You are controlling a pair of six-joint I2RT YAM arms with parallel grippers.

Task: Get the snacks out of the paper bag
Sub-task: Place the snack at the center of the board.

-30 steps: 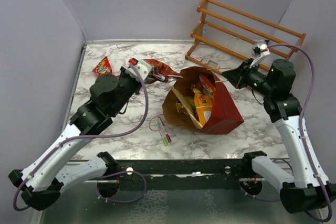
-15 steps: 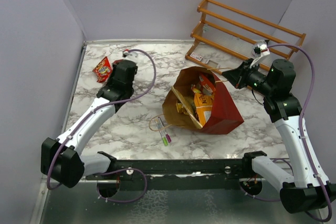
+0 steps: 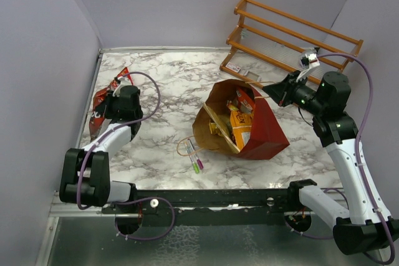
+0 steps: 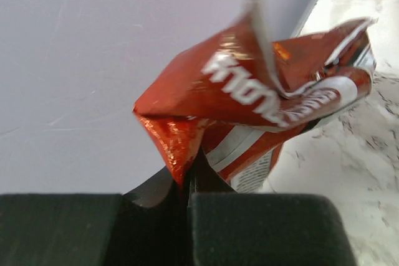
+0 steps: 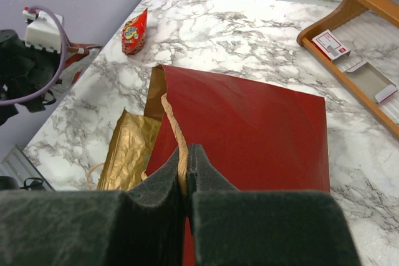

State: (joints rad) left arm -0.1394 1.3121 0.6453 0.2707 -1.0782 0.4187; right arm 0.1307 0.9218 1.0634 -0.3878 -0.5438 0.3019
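The paper bag lies on the marble table, red outside, its brown mouth facing left. Inside it I see an orange packet and a red packet. My right gripper is shut on the bag's string handle and holds it up; the bag also shows in the right wrist view. My left gripper is shut on a corner of the red Doritos bag at the table's left edge, by the wall. A small red packet lies at the back left.
Two marker pens lie in front of the bag's mouth, beside a loose string loop. A wooden slatted rack stands at the back right. The grey wall runs close along the left edge.
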